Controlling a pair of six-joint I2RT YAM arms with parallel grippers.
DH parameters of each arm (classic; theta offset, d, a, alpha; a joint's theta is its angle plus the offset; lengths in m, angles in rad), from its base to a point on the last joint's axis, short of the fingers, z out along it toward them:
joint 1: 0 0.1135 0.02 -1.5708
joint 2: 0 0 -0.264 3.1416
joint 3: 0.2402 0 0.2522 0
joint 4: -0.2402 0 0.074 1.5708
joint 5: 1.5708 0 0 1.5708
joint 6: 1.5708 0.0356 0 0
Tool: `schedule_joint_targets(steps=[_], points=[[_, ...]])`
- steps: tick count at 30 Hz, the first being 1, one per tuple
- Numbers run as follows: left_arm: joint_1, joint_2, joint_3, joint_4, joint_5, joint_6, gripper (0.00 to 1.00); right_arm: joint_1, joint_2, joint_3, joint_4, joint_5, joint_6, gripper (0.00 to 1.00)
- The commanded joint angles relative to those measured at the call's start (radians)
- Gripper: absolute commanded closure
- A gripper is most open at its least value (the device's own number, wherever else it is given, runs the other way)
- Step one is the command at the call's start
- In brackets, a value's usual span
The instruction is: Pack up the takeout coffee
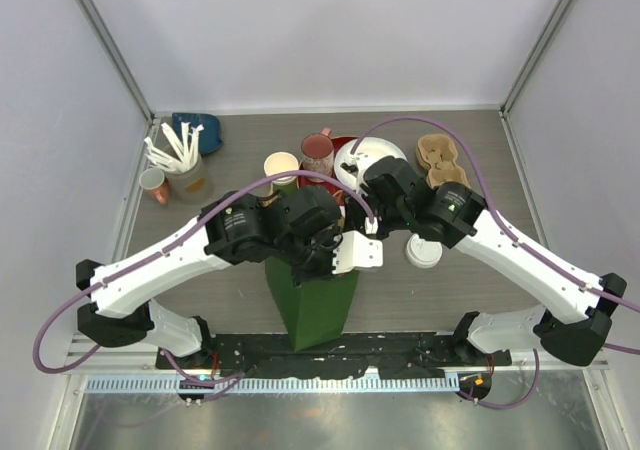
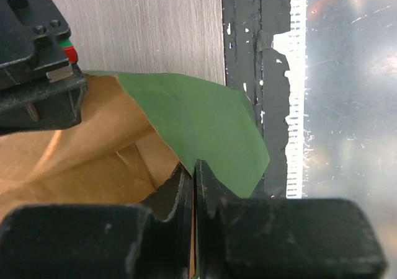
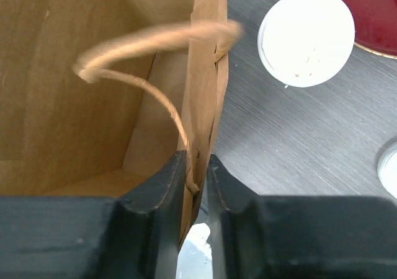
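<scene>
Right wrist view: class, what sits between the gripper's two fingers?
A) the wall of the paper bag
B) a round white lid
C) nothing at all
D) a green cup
A: the brown wall of the paper bag runs down between the fingers of the right gripper, beside the twine handle, while the white lid lies apart on the table.

Lit brightly and evenly from above, with soft shadows. Gleamed softly off the metal ledge [image 2: 347,105] in the left wrist view. Blurred the twine handle [image 3: 155,38] of the paper bag [image 3: 74,124].
</scene>
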Motion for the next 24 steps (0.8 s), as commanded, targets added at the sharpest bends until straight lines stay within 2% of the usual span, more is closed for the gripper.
schedule_joint_targets(steps=[1, 2, 3, 4, 5, 7, 8, 9, 13, 16, 19, 20, 24], points=[[-0.005, -0.012, 0.058, 0.029, -0.002, 0.005, 0.87, 0.005, -0.042, 0.002, 0.017, 0.017, -0.083, 0.90], [-0.005, -0.016, 0.065, 0.026, -0.001, 0.005, 0.76, 0.005, -0.040, 0.000, 0.016, 0.022, -0.117, 0.97], [-0.005, -0.018, 0.075, 0.021, 0.002, 0.005, 0.67, 0.005, -0.037, 0.000, 0.013, 0.025, -0.135, 0.99], [-0.005, -0.018, 0.093, 0.018, 0.010, 0.004, 0.62, 0.005, -0.031, 0.002, 0.004, 0.022, -0.150, 0.99], [-0.005, -0.021, 0.102, 0.013, 0.015, 0.004, 0.52, 0.005, -0.017, 0.004, -0.002, 0.020, -0.187, 0.99], [-0.004, -0.026, 0.139, -0.003, 0.025, 0.005, 0.41, 0.005, -0.002, 0.013, -0.021, 0.017, -0.227, 0.99], [-0.005, -0.029, 0.154, -0.011, 0.036, 0.005, 0.32, 0.005, 0.010, 0.017, -0.027, 0.014, -0.256, 0.99], [-0.004, -0.039, 0.173, -0.023, 0.042, 0.005, 0.28, 0.004, 0.015, 0.025, -0.036, 0.008, -0.317, 0.99], [0.025, -0.070, 0.294, -0.031, 0.038, -0.002, 0.21, -0.019, 0.021, 0.046, -0.087, -0.049, -0.502, 0.99], [0.071, -0.095, 0.305, 0.013, -0.083, -0.044, 0.21, -0.057, 0.021, 0.053, -0.105, -0.133, -0.627, 0.99], [0.125, -0.122, 0.245, 0.075, -0.226, -0.085, 0.21, -0.131, 0.032, 0.060, -0.131, -0.214, -0.733, 0.99], [0.143, -0.125, 0.225, 0.087, -0.243, -0.093, 0.21, -0.154, 0.036, 0.062, -0.140, -0.272, -0.753, 0.99], [0.248, -0.164, 0.083, 0.179, -0.332, -0.108, 0.21, -0.199, 0.046, 0.054, -0.128, -0.328, -0.859, 0.99]])
